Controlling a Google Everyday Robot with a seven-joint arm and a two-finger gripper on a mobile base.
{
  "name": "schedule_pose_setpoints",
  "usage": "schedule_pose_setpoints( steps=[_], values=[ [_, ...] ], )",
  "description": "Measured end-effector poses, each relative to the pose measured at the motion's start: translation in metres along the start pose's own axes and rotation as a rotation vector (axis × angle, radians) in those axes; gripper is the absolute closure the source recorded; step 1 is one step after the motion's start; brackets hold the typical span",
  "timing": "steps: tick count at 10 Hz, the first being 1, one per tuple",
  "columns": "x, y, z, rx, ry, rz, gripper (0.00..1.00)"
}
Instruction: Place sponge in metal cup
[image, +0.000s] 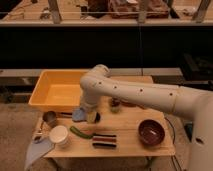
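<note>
The pincer is gripping the sponge, holding it well above the table, near the metal cup.

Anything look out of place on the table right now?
Only the cloth: it droops over the table corner beside the white cup. Nothing looks spilled or tipped. The gripper is holding the sponge well above the table, apart from the metal cup.
</note>
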Motion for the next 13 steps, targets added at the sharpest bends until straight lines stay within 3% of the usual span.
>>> schedule_pose_setpoints(
  steps=[3,7,10,13],
  values=[
    [-0.059,-0.043,0.012,-0.031,-0.010,-0.125,1.00],
    [-0.104,-0.073,0.037,-0.069,-0.029,-0.211,1.00],
    [-0.118,-0.086,0.054,-0.075,-0.034,-0.225,1.00],
    [-0.120,-0.095,0.066,-0.059,-0.029,-0.218,1.00]
  ],
)
